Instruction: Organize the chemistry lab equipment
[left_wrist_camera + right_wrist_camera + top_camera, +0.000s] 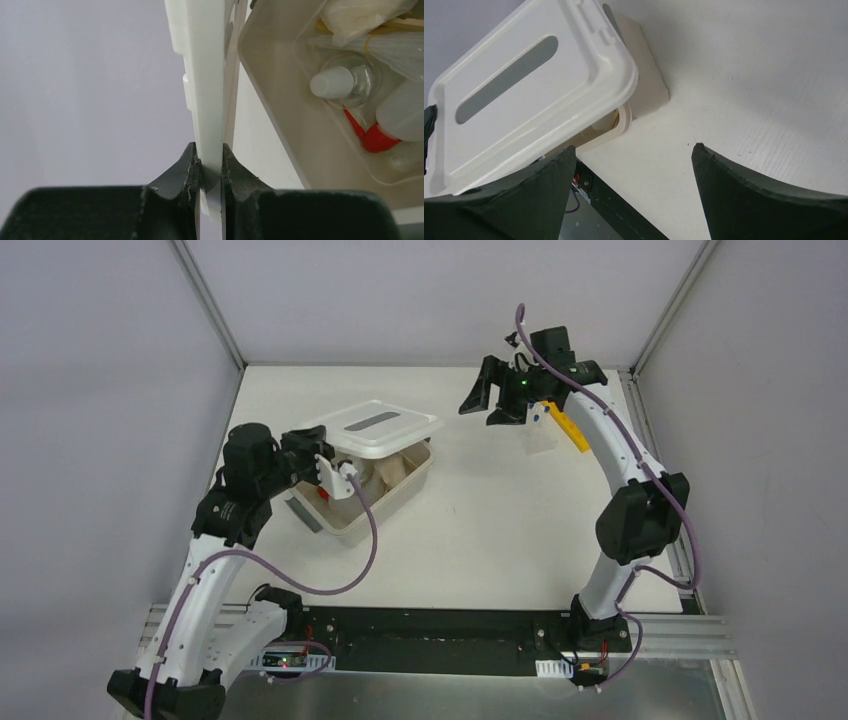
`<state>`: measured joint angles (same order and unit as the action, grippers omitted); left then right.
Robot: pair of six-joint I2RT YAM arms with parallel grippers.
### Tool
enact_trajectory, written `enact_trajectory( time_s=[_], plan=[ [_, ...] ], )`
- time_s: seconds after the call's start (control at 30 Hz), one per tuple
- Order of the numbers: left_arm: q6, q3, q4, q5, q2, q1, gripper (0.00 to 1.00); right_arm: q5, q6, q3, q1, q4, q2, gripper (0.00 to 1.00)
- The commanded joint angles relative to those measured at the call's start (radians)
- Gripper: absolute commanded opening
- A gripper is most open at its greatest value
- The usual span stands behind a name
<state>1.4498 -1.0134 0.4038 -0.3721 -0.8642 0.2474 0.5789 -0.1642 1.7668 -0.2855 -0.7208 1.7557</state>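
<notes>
My left gripper [335, 468] is shut on the left edge of the white lid [375, 427] and holds it tilted above the cream bin [385, 505]. In the left wrist view the gripper [210, 150] pinches the lid [202, 75] edge-on. Inside the bin [280, 100] lie the squeeze bottle [402, 112] with its red nozzle [367, 135], a clear white-capped bottle [345, 82], a beige packet [360, 12] and wooden sticks [400, 25]. My right gripper [490, 395] is open and empty at the back right. Beside it stand the yellow rack [567, 427] and the clear plastic bag with blue-capped tubes [537, 415].
The right wrist view shows its gripper [634, 152] open above the table, with the lid [524, 95] and a bin corner [649, 85] beyond. Grey walls enclose the table on three sides. The black base rail [430, 625] runs along the near edge.
</notes>
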Motion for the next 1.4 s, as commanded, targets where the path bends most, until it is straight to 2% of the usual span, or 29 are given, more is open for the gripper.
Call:
enact_trajectory(
  time_s=[0.0, 0.07, 0.13, 0.23, 0.3, 0.4, 0.5, 0.63, 0.7, 0.77, 0.9, 0.97, 1.0, 1.07, 1.17, 1.27, 1.37],
  plan=[
    [0.084, 0.093, 0.072, -0.137, 0.132, -0.022, 0.0, -0.03, 0.016, 0.108, -0.058, 0.059, 0.056, 0.89],
    [0.106, 0.143, 0.111, -0.134, 0.18, -0.021, 0.0, -0.037, 0.047, 0.129, -0.088, 0.051, 0.091, 0.9],
    [0.121, 0.178, 0.165, -0.115, 0.221, -0.022, 0.09, -0.048, 0.069, 0.148, -0.118, 0.039, 0.119, 0.9],
    [0.138, 0.194, 0.288, -0.076, 0.269, -0.022, 0.44, -0.065, 0.09, 0.169, -0.156, 0.038, 0.16, 0.91],
    [0.151, 0.222, 0.338, -0.052, 0.306, -0.022, 0.57, -0.073, 0.105, 0.184, -0.175, 0.038, 0.188, 0.91],
    [0.153, 0.255, 0.394, -0.029, 0.361, -0.022, 0.64, -0.079, 0.143, 0.189, -0.21, 0.039, 0.221, 0.91],
    [0.145, 0.254, 0.466, -0.024, 0.391, -0.022, 0.78, -0.102, 0.195, 0.19, -0.239, 0.033, 0.246, 0.91],
    [0.077, 0.199, 0.61, -0.014, 0.404, -0.022, 0.85, -0.103, 0.215, 0.208, -0.251, 0.023, 0.267, 0.91],
    [-0.053, 0.144, 0.676, 0.016, 0.378, -0.022, 0.87, -0.096, 0.22, 0.23, -0.255, 0.007, 0.28, 0.89],
    [-0.292, 0.053, 0.69, 0.082, 0.313, -0.022, 0.89, -0.097, 0.222, 0.247, -0.268, -0.007, 0.289, 0.88],
    [-0.84, -0.149, 0.747, 0.275, 0.097, -0.023, 0.79, -0.114, 0.196, 0.259, -0.292, -0.035, 0.272, 0.86],
    [-1.074, -0.233, 0.784, 0.3, 0.006, -0.037, 0.78, -0.124, 0.17, 0.24, -0.3, -0.034, 0.247, 0.85],
    [-1.152, -0.258, 0.791, 0.268, -0.019, -0.067, 0.78, -0.125, 0.167, 0.229, -0.301, -0.035, 0.235, 0.85],
    [-1.27, -0.274, 0.769, 0.165, -0.035, -0.204, 0.8, -0.127, 0.166, 0.214, -0.301, -0.039, 0.216, 0.85],
    [-1.331, -0.273, 0.778, 0.067, -0.084, -0.395, 0.82, -0.121, 0.166, 0.212, -0.297, -0.06, 0.204, 0.85],
    [-1.377, -0.26, 0.775, 0.013, -0.143, -0.438, 0.9, -0.072, 0.167, 0.22, -0.277, -0.064, 0.197, 0.85],
    [-1.435, -0.246, 0.711, 0.068, -0.198, -0.44, 0.9, -0.025, 0.168, 0.235, -0.266, -0.081, 0.198, 0.78]
  ],
)
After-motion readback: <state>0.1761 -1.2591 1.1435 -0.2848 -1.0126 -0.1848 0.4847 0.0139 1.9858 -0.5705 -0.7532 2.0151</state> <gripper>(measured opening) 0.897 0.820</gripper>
